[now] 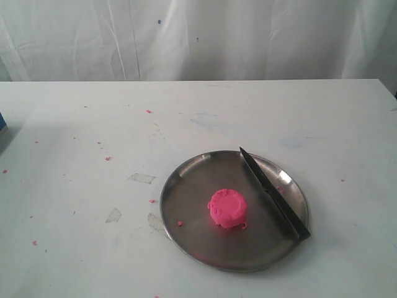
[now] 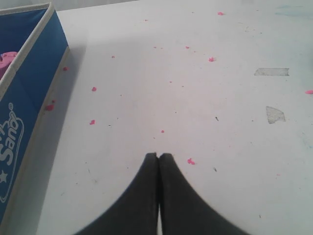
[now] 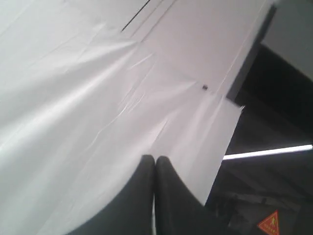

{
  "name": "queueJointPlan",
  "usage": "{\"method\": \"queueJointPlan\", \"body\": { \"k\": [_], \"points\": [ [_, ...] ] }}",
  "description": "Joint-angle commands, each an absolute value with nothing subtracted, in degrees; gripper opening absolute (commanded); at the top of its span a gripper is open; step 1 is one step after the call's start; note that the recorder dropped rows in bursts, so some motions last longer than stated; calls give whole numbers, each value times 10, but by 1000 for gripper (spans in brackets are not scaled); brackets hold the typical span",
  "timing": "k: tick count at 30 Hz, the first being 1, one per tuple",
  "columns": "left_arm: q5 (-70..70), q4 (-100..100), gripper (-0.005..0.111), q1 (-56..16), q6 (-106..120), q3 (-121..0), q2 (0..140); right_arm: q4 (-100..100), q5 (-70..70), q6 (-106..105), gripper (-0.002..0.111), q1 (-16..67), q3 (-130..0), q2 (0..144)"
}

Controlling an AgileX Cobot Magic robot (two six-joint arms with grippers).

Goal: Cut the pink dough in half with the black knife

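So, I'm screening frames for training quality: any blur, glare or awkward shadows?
Exterior view: soft, grainy; steel plate reflects dully, no harsh glare. Left wrist view: sharp table, blue box casts shadow, left gripper slightly blurred. Right wrist view: bright, washed-out sheet, right gripper blurred.

A white table [image 1: 74,124] fills most of the exterior view, its top scuffed and dotted with tiny pink crumbs [image 1: 108,158] and a few scraps of clear tape [image 1: 142,178]. Behind the table's far edge hangs a creased white sheet [image 1: 248,37], lit evenly and marked by a couple of small dark specks. At the table's left edge stands a blue box [image 2: 29,98] with white lettering and a pale rim. Beside the sheet, a dark area holds a bright strip light [image 3: 266,152] and an orange warning sticker [image 3: 270,224].
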State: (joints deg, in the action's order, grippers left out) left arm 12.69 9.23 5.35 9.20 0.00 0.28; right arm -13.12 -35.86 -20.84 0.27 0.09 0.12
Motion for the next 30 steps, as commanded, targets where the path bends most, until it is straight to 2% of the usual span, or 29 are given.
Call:
{"method": "queueJointPlan", "body": {
  "k": [1,8,16,20,24,30],
  "points": [
    [125,92,0,55,92,0,0,-139,-299,-201,0,0,0,0],
    [125,92,0,55,92,0,0,-178,-292,-173,0,0,-10,0],
    [125,92,0,55,92,0,0,-164,-128,67,0,0,-84,96],
    [125,92,0,55,92,0,0,-161,24,182,0,0,-146,258],
    [125,92,0,55,92,0,0,-106,53,281,0,0,-170,399],
    [125,92,0,55,92,0,0,-54,273,145,0,74,-270,598]
  ]
}}
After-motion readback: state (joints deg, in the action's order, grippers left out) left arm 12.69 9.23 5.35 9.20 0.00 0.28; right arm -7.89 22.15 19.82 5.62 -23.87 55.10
